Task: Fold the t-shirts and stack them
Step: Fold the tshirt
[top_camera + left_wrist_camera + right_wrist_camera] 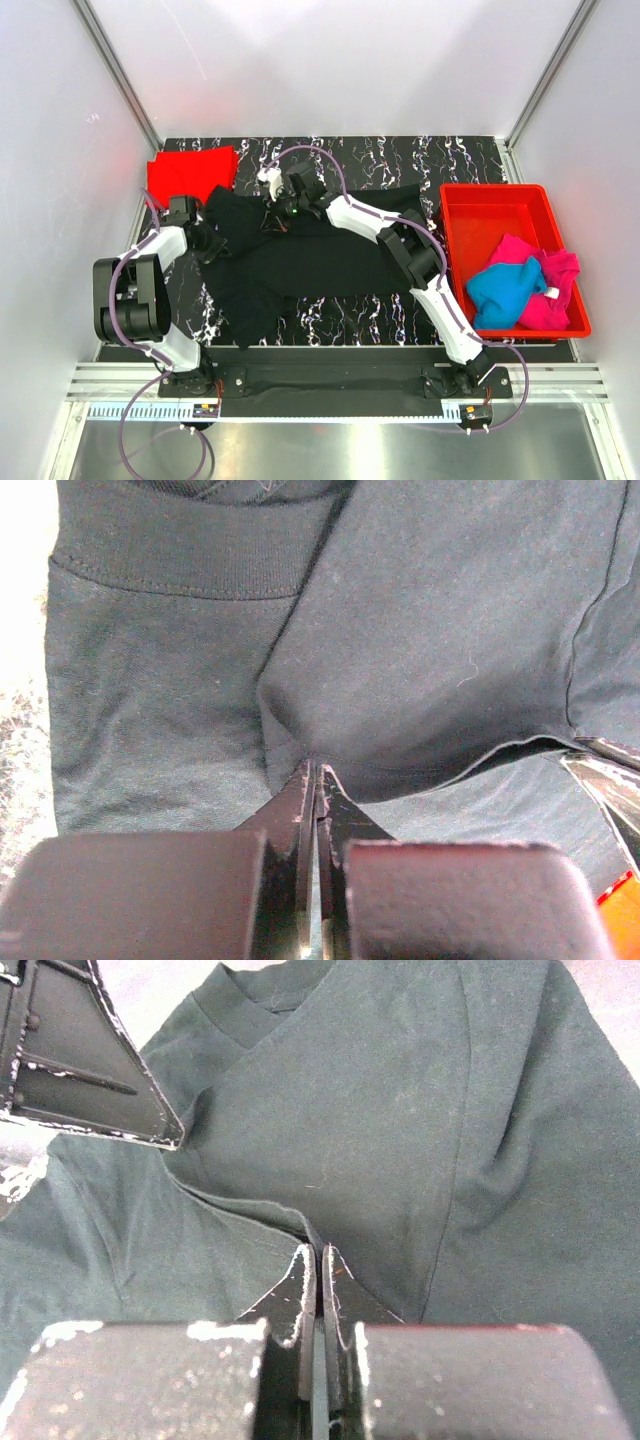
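Both end effectors pinch plain black t-shirt.

A: How many t-shirts?
B: Four: one black t-shirt, one red t-shirt, one blue t-shirt, one magenta t-shirt
A: Bins? Arms?
B: One red bin; two arms, the left arm and the right arm

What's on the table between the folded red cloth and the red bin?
The black t-shirt lies spread there, seen in the top view, with the left gripper and right gripper shut on it.
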Available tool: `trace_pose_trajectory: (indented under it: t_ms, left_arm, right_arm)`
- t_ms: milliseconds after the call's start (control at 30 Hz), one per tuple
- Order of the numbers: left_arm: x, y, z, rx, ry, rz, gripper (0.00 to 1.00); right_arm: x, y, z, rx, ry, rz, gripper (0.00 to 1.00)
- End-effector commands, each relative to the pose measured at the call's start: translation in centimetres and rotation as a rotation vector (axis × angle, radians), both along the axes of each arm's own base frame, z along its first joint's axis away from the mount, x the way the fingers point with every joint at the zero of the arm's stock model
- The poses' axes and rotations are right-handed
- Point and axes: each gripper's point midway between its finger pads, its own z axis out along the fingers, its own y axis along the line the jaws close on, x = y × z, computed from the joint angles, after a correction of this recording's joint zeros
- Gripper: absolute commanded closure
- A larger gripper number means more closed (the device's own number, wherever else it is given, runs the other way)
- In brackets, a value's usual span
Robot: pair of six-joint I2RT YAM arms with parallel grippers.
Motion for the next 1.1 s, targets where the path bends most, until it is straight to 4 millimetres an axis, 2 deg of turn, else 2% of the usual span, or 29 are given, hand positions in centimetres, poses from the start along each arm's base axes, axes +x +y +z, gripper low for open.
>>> trace_pose_trajectory:
  t_ms: [0, 133, 200, 333, 467, 600, 633, 667, 767, 900, 1067]
  left_arm:
    - [0.7, 0.2, 0.8, 0.015, -0.044, 0.006, 1.00]
    - [0.1, 0.1, 2.0, 0.019, -0.054, 0.006, 1.00]
    - [0.1, 0.3, 3.3, 0.032, -0.087, 0.009, 1.00]
    - [-0.5, 0.1, 4.8, 0.039, -0.113, 0.011, 1.00]
    - [-1.4, -0.7, 5.9, 0.024, -0.135, 0.004, 1.00]
    - [-1.8, -0.7, 6.0, 0.051, -0.147, -0.014, 1.00]
    - [-1.9, -0.4, 5.8, 0.075, -0.145, -0.031, 0.81]
    - [-2.0, 0.0, 5.2, 0.088, -0.123, -0.026, 0.70]
    - [-1.5, 0.1, 4.4, 0.069, -0.134, -0.031, 0.51]
    - [-1.3, -0.1, 3.2, 0.037, -0.121, 0.004, 0.41]
    - [-0.6, -0.2, 1.8, -0.039, -0.102, 0.050, 0.41]
  right_arm:
    - [0.5, 0.7, 3.7, 0.059, -0.076, -0.010, 1.00]
    - [0.1, 0.3, 4.9, 0.067, -0.077, -0.017, 1.00]
    - [-0.1, 0.0, 5.4, 0.071, -0.084, -0.025, 1.00]
    - [-0.4, -0.7, 7.3, 0.101, -0.123, -0.048, 1.00]
    - [-1.0, -1.7, 8.1, 0.102, -0.146, -0.060, 1.00]
    - [-1.6, -2.1, 7.7, 0.096, -0.130, -0.056, 1.00]
    - [-2.0, -2.1, 7.5, 0.096, -0.118, -0.048, 1.00]
    - [-2.1, -2.1, 7.3, 0.097, -0.108, -0.049, 1.00]
    - [-2.4, -2.1, 6.9, 0.102, -0.091, -0.047, 1.00]
    - [-2.5, -2.3, 6.4, 0.096, -0.087, -0.048, 1.00]
    - [-2.6, -2.5, 6.3, 0.094, -0.093, -0.047, 1.00]
